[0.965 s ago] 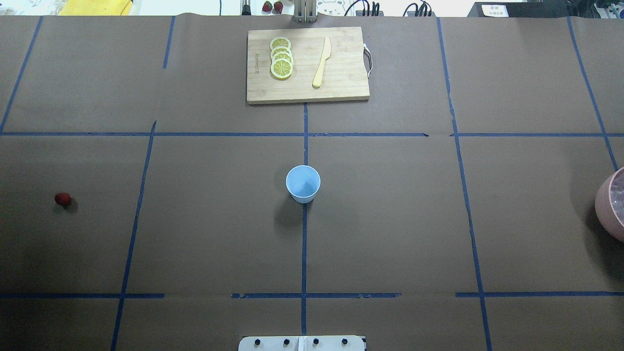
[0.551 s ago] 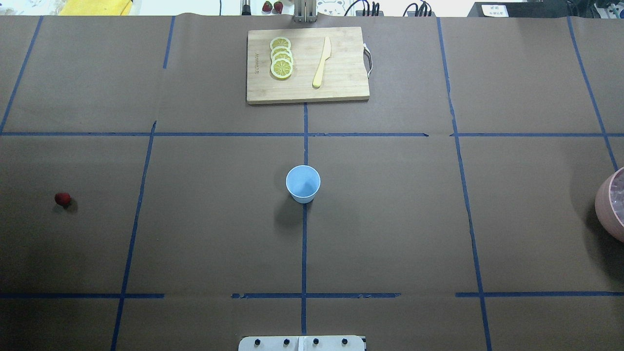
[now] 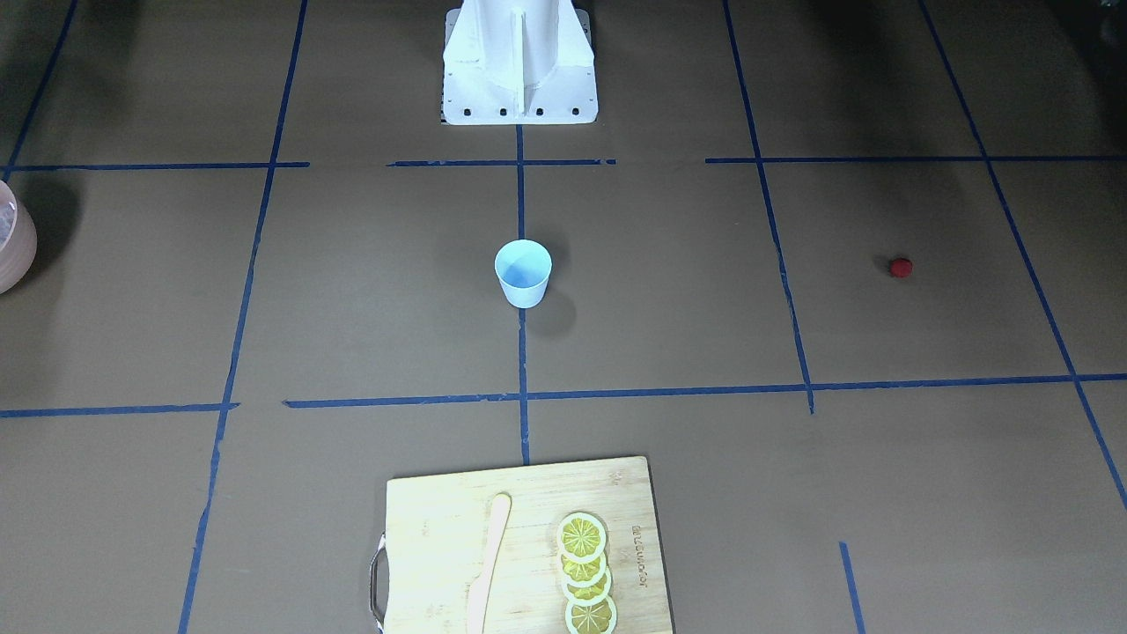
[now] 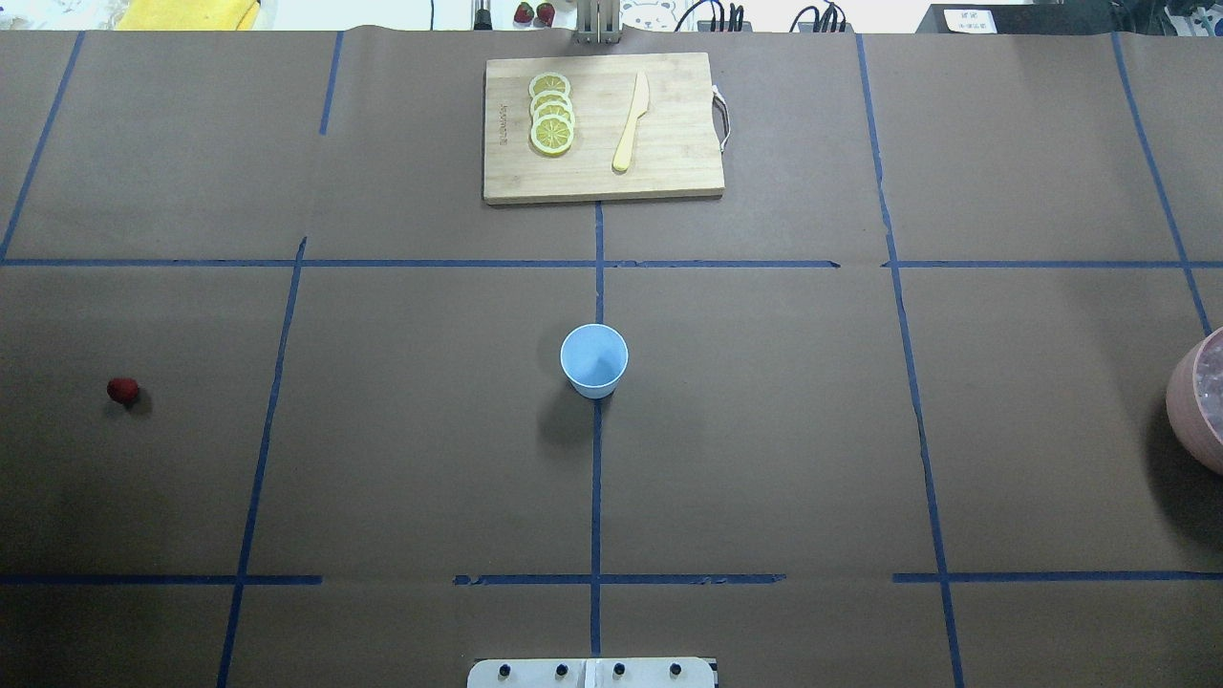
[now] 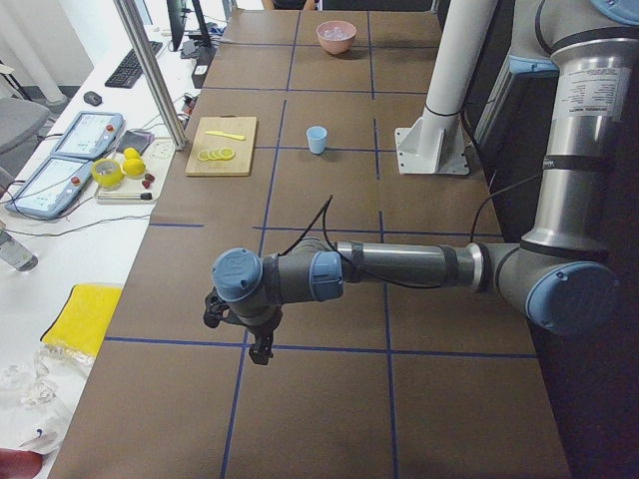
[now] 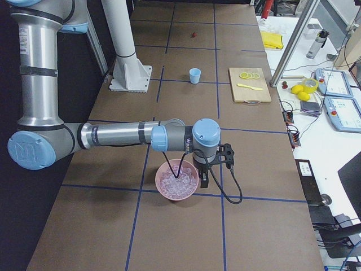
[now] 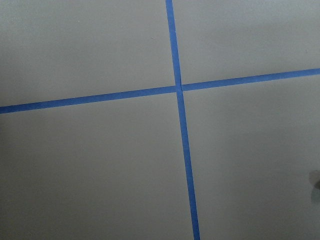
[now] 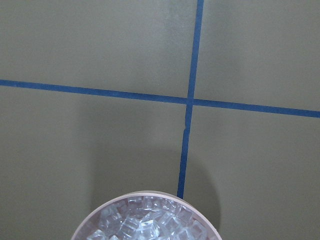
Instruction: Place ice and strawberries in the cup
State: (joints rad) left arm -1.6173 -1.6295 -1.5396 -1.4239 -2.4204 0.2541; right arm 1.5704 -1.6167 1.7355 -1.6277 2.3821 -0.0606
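The pale blue cup [image 4: 593, 359] stands upright and empty at the table's middle; it also shows in the front view [image 3: 523, 273]. One small red strawberry [image 4: 122, 389] lies alone far to the left. The ice [image 6: 177, 182] fills a pinkish bowl [image 4: 1190, 406] at the right edge; the right wrist view shows the ice [image 8: 145, 222] at its bottom edge. My right gripper [image 6: 203, 182] hangs just beside the bowl's rim. My left gripper [image 5: 262, 351] hangs over a tape crossing; the strawberry does not show in that view. Both grippers show only in the side views, and both are open.
A wooden cutting board [image 4: 669, 153] with lemon slices [image 4: 552, 113] and a pale knife [image 4: 632, 122] lies at the far middle. The white robot base [image 3: 519, 62] stands at the near edge. Blue tape lines grid the brown table.
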